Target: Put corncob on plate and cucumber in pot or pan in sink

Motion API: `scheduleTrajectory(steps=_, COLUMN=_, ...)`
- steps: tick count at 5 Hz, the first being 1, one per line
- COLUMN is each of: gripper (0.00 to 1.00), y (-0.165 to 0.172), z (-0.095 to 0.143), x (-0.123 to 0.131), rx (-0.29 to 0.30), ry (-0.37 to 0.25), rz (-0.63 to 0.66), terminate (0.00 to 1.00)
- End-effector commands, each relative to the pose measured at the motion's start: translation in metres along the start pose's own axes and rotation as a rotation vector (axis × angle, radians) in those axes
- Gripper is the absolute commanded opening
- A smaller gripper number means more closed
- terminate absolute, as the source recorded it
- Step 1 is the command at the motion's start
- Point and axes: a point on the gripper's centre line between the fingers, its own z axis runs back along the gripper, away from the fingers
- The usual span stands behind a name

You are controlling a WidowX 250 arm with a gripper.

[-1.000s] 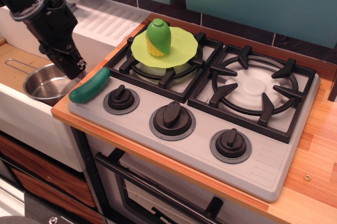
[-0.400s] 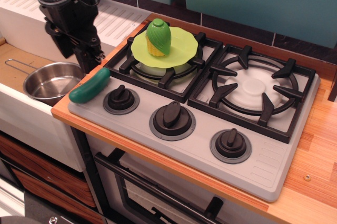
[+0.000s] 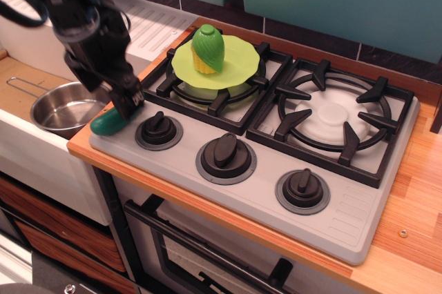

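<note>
The corncob (image 3: 207,49) stands on the lime-green plate (image 3: 238,65), which lies on the rear-left burner. The dark green cucumber (image 3: 107,123) lies at the stove's front-left corner, beside the left knob. My gripper (image 3: 129,103) is down on the cucumber's upper right end and hides it. Its fingers look slightly apart on either side of the cucumber, which still rests on the stove. The shiny steel pan (image 3: 62,109) sits in the sink (image 3: 34,159) just left of the cucumber, with its wire handle pointing left.
The ribbed white draining board (image 3: 148,25) is behind the arm. Three black knobs (image 3: 226,156) line the stove front. The right burner grate (image 3: 335,114) is bare. The wooden counter (image 3: 414,190) runs along the right.
My gripper has moved from above the pan, up and right, then down onto the upper end of the cucumber. The cucumber, corncob, plate and pan have not moved.
</note>
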Motion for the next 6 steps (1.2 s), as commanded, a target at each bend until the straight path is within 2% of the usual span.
scheduleTrajectory(steps=1, gripper=1.0, y=0.006, z=-0.008, x=0.003, rx=0.026, ry=-0.052, rz=-0.009, terminate=0.0)
scheduleTrajectory(steps=3, gripper=1.0, y=0.008, z=-0.016, x=0.003, rx=0.0, ry=-0.072, rz=-0.018, terminate=0.0)
scheduleTrajectory(steps=4, gripper=0.0, y=0.012, z=-0.023, x=0.008, rx=-0.036, ry=-0.076, rz=-0.013, terminate=0.0)
scheduleTrajectory(steps=5, gripper=0.0, y=0.015, z=-0.022, x=0.012, rx=-0.085, ry=-0.077, rz=-0.022, terminate=0.0)
scheduleTrajectory(steps=6, gripper=0.0, y=0.017, z=-0.013, x=0.013, rx=-0.091, ry=-0.064, rz=-0.026, terminate=0.0)
